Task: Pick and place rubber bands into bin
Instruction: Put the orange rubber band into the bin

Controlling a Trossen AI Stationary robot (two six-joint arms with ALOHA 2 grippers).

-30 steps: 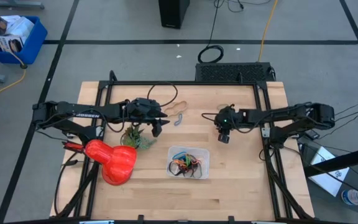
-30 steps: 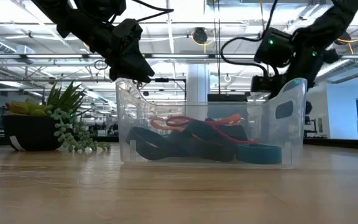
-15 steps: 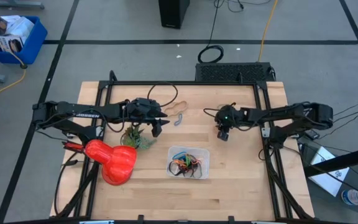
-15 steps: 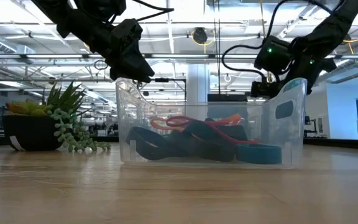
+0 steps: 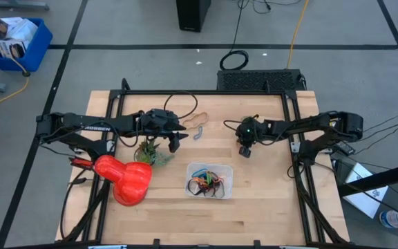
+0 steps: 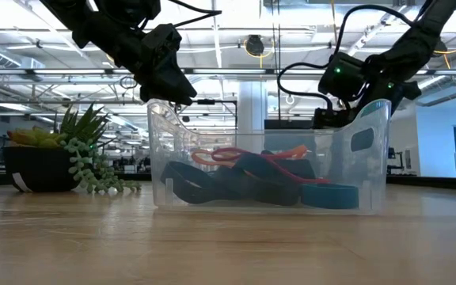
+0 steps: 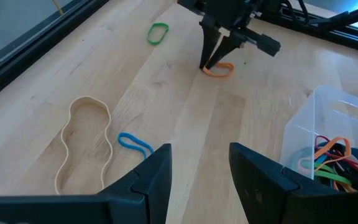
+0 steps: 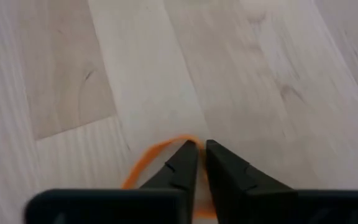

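Note:
An orange rubber band (image 7: 219, 70) lies flat on the wooden table, right of centre. My right gripper (image 8: 199, 149) stands on its edge, tipped steeply down, fingers almost together. My left gripper (image 7: 197, 168) hovers open above the table's left half with nothing between its fingers. A tan band (image 7: 86, 146), a blue band (image 7: 134, 144) and a green band (image 7: 158, 33) lie loose on the wood. The clear bin (image 5: 210, 180) near the middle front holds several coloured bands (image 6: 252, 170). My right gripper has its fingertips closed on one strand of the orange band's rim (image 8: 178, 144). The fingers come from above, slanting down. The band lies flat on the table; the rest of the loop (image 8: 143, 163) curves back under the fingers.
A red object (image 5: 126, 178) and a small potted plant (image 5: 150, 153) stand at the front left, close to my left arm. Black frame rails (image 5: 296, 138) run along the table's sides. On the floor are a black cable coil (image 5: 235, 60) and a blue crate (image 5: 16, 41).
My right gripper has sunk toward the table and shifted a little toward the table's left, down onto the orange band, and its fingers have closed together. The band has stayed flat on the wood.

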